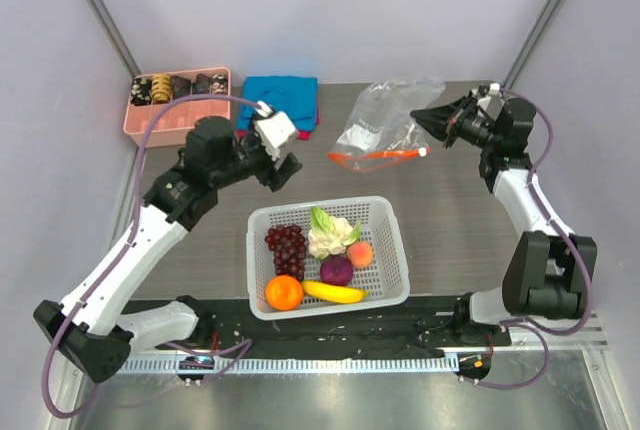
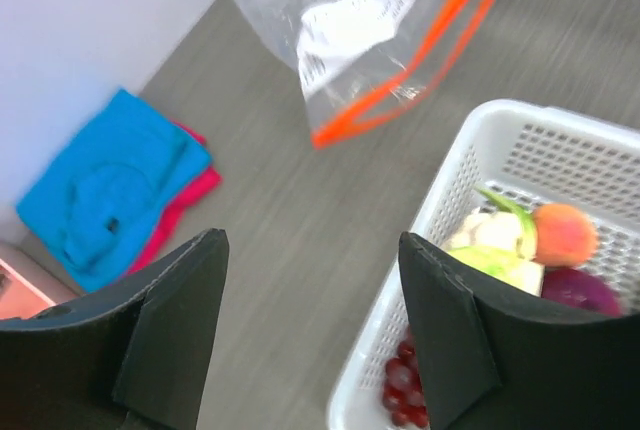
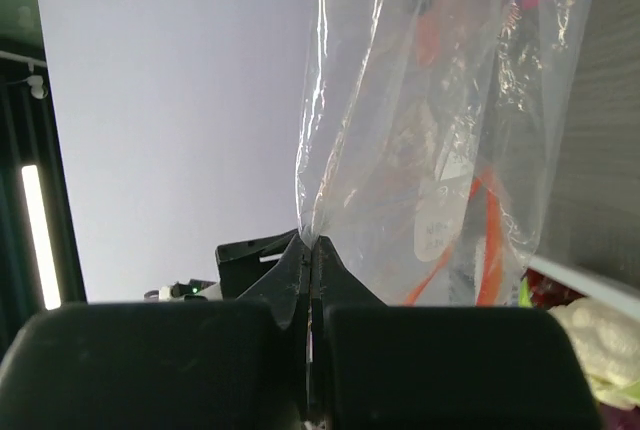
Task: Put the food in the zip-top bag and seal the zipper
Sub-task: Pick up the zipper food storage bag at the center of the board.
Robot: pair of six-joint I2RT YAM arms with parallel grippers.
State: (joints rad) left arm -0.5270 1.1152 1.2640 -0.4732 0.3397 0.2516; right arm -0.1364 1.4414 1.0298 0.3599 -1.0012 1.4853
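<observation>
From where I stand, the right gripper [image 1: 428,118] has its fingers pressed tight together on an edge of the zip-top bag [image 1: 385,115]. The bag hangs in the air over the far side of the table [image 1: 450,220], with its zipper [image 1: 372,158] on the side nearest the white basket [image 1: 392,240]. The left gripper [image 1: 284,172] hovers spread wide with nothing in it just beyond the basket's far-left corner, and all the food lies inside: grapes [image 1: 287,246], cauliflower [image 1: 328,235], peach [image 1: 360,253], onion [image 1: 337,270], orange [image 1: 284,292] and banana [image 1: 335,292].
</observation>
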